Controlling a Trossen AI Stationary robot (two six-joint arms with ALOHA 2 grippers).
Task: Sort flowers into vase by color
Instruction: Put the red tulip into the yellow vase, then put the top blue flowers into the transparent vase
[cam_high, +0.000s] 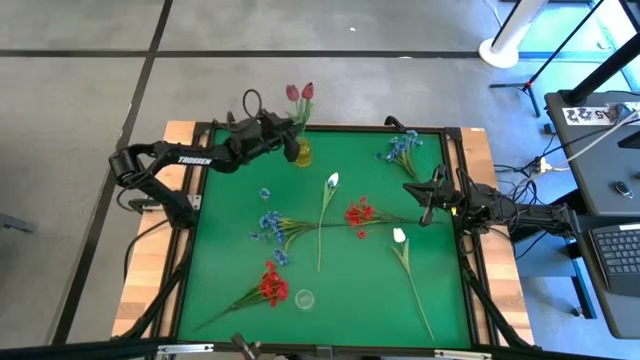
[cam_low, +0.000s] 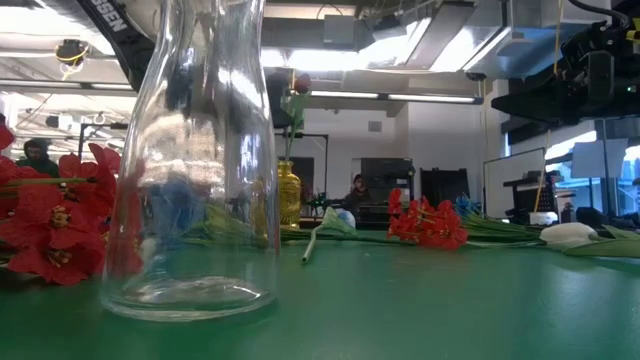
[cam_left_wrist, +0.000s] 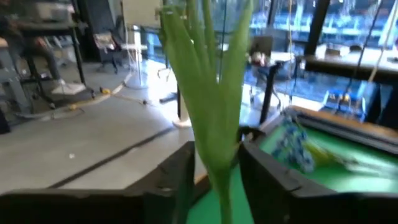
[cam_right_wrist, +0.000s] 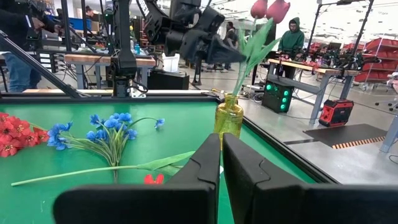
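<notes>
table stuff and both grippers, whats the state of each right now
pink tulips: upright in the yellow vase
left gripper: opening around pink tulips
right gripper: shut, empty
clear vase: upright, empty
white tulips: lying flat
red flowers: lying flat
blue flowers: lying flat

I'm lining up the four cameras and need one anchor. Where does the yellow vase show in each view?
High view: yellow vase at the mat's far edge, by the left gripper.
Low view: vase in the background, just right of the clear glass vase.
Left wrist view: not visible; only green stems between the jaws.
Right wrist view: vase above the right gripper.
Shared landmark: the pink tulips in it.
</notes>
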